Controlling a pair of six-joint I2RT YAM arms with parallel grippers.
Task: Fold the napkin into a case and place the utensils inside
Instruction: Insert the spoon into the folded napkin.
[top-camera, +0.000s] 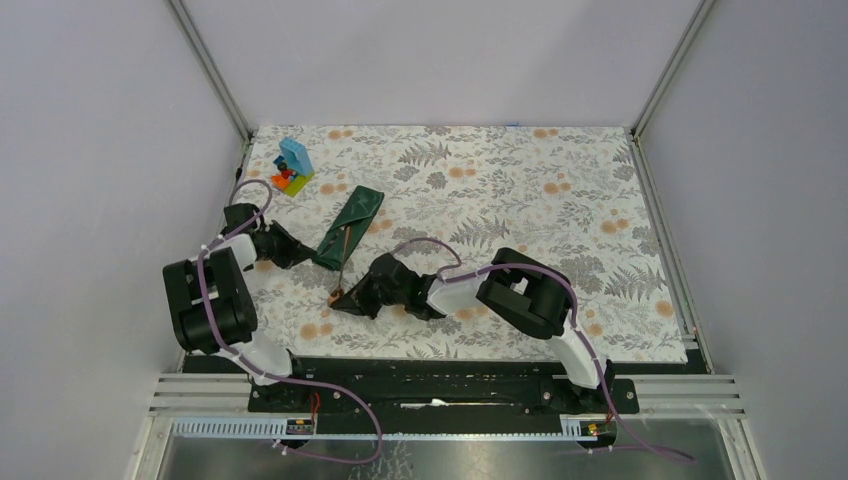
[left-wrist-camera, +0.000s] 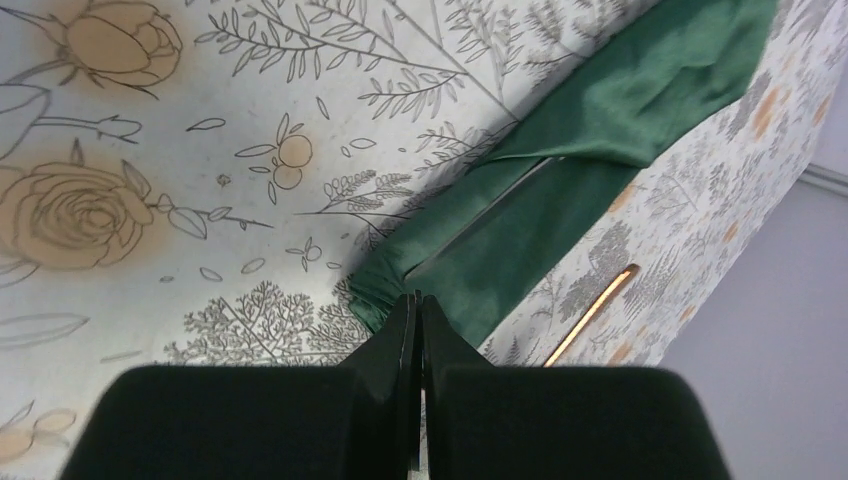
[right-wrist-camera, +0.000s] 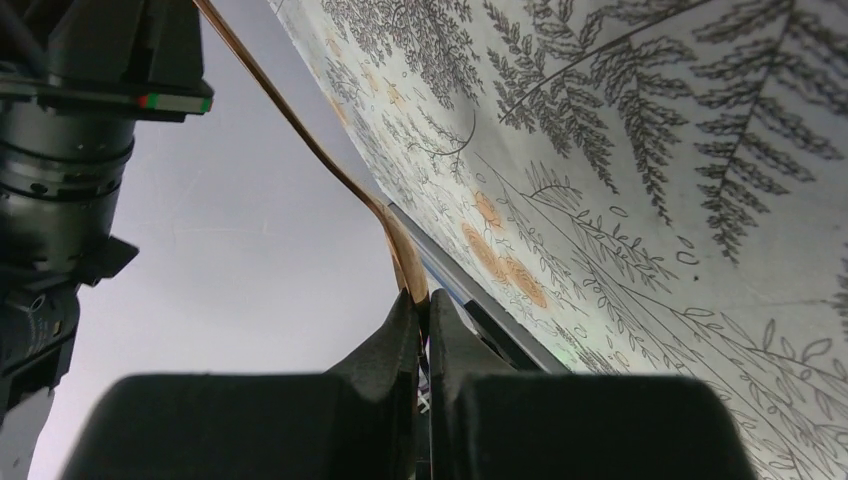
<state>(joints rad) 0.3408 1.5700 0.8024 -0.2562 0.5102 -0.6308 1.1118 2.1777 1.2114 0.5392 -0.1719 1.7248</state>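
The dark green napkin, folded into a narrow case (top-camera: 350, 225), lies slanted on the floral table cover; it also shows in the left wrist view (left-wrist-camera: 560, 190). My left gripper (top-camera: 303, 255) is at its near end, jaws shut (left-wrist-camera: 415, 298) on the bunched corner of the cloth. My right gripper (top-camera: 345, 298) is shut (right-wrist-camera: 420, 295) on the end of a slim brownish utensil (top-camera: 344, 262). The utensil (right-wrist-camera: 330, 165) is tilted and its far end is over the middle of the case. It shows as a copper line beside the cloth (left-wrist-camera: 590, 315) in the left wrist view.
A colourful toy block stack (top-camera: 292, 167) stands at the far left, behind the case. The floral table cover (top-camera: 520, 200) stretches to the right. Grey walls close in the table on three sides. The right arm's elbow (top-camera: 525, 290) is over the near middle.
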